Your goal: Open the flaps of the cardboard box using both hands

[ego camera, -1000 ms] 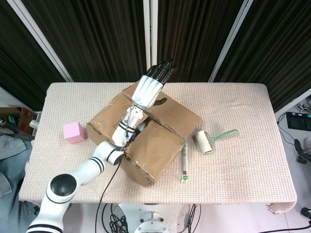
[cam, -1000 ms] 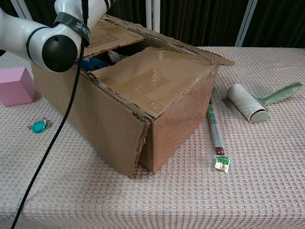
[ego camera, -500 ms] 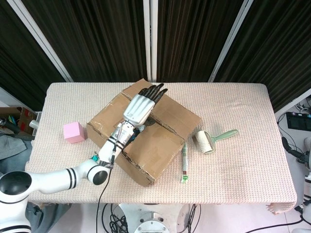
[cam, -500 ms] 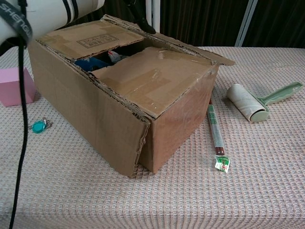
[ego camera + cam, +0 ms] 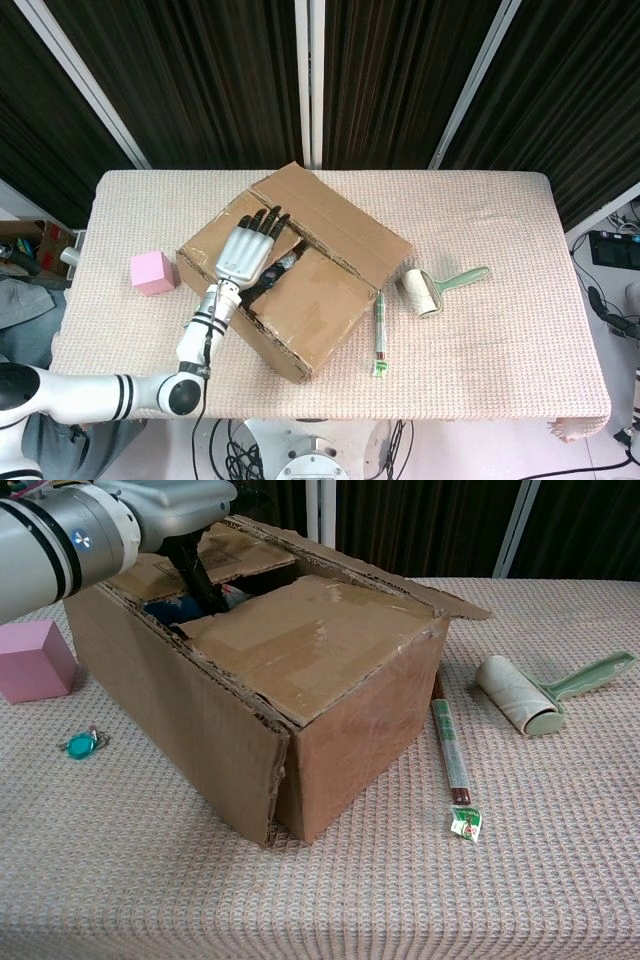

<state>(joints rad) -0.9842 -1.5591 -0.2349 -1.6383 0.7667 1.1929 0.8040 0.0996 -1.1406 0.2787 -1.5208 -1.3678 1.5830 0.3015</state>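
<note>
Head view: cardboard box (image 5: 300,280) sitting left of centre on the table (image 5: 500,330), turned diagonally, long axis running from far-left to near-right. Left hand (image 5: 245,250) laid flat over the left flap (image 5: 225,235), fingers (image 5: 268,222) spread and extended toward the central gap, gripping nothing. Right hand nowhere in frame. Pink cube (image 5: 152,272) just left of the box; lint roller (image 5: 425,290) and a thin tube (image 5: 380,330) to its right.

Chest view: near flap (image 5: 310,640) lying almost level, taped and glossy, its inner edge ragged; far flap (image 5: 400,580) also down. Dark fingers (image 5: 205,585) reaching into the gap above the blue contents (image 5: 175,610). Probably light, stiff corrugated board, hinging readily along the creases, liable to tear at the frayed edges. Best taken by hooking under a flap's free inner edge at the gap, mid-length, then lifting outward.
</note>
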